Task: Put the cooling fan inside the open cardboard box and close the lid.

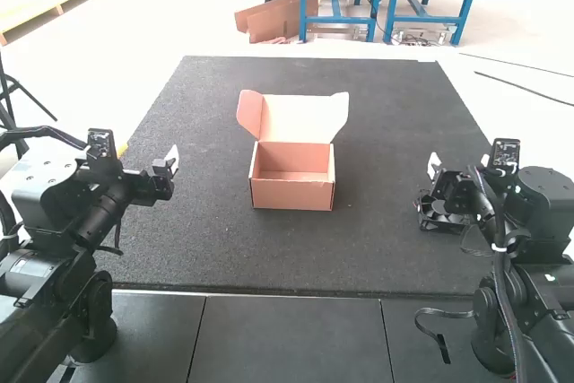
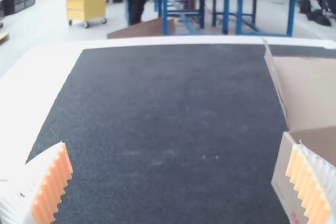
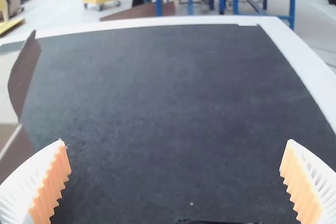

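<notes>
A: On the desk [image 1: 511,105], what's the surface like?
B: A dark, grainy mat [image 1: 386,123] covers most of it, and a pale rim shows around the mat.
A: And the cardboard box [image 1: 292,187]?
B: Mid-mat, upright, with its lid [image 1: 300,116] standing open at the back. In the left wrist view a red mark sits low on its wall, too cropped to read.
A: The cooling fan [image 1: 441,210]?
B: Black, on the mat's right side, well apart from the box and just beside the right end effector [image 3: 170,187].
A: Holding it?
B: No. Its orange pads [image 3: 50,190] are spread wide with nothing between them. The left end effector [image 2: 181,187] gapes too, empty, left of the box.
</notes>
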